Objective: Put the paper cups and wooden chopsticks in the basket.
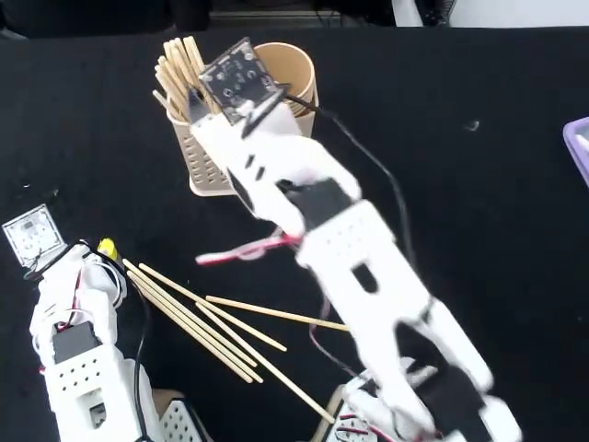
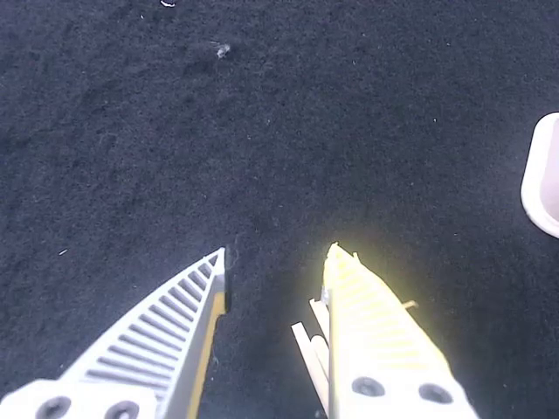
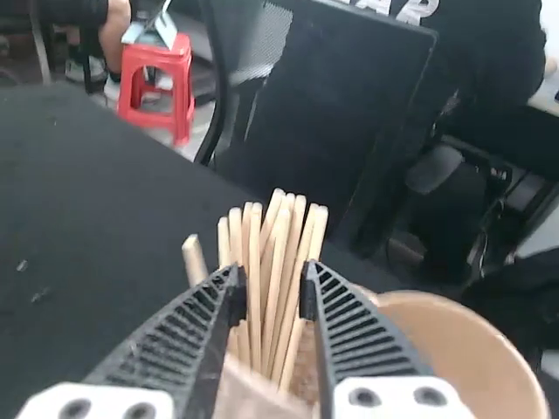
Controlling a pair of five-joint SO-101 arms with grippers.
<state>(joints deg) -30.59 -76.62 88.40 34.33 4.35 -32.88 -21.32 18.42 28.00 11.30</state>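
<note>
A bundle of slim pale wooden chopsticks [image 3: 275,236], about eight with squared ends, stands upright in the beige slotted plastic basket [image 1: 204,170]. It sits beside a stack of smooth tan paper cups [image 1: 293,66] in the same basket. The right pincer [image 3: 266,292], with ribbed black jaws, is part open at the bundle. At least five loose wooden chopsticks [image 1: 198,322] lie fanned on the black felt-like desk [image 1: 479,203]. The left pincer [image 2: 278,262] hangs open near their ends.

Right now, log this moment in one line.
right hand: at chopsticks in basket | cups: beside them | left hand: open | loose chopsticks: on table
</note>
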